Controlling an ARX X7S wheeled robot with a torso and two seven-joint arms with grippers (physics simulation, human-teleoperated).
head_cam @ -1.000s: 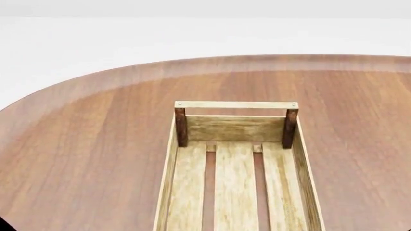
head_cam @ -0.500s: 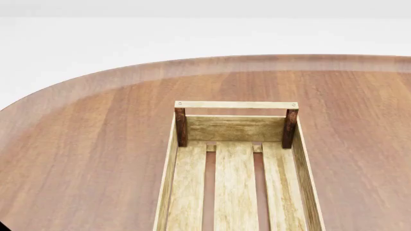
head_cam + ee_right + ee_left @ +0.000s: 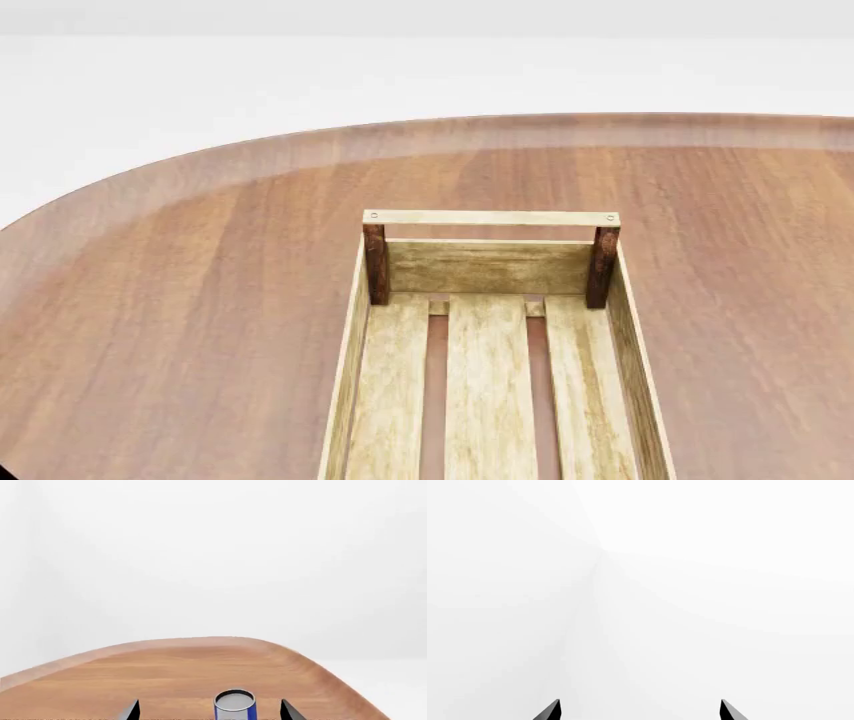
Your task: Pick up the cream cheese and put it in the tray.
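tray (image 3: 490, 262): on counter (image 3: 200, 300), slatted floor bare in the visible part | cream cheese: upright on counter, between right gripper (image 3: 208, 711) tips, apart from both | right gripper: released | left gripper (image 3: 639, 711): released, tips spread, facing blank white

Left end effector (image 3: 639, 711) fingers spread apart (right end effector (image 3: 209, 711) likewise).
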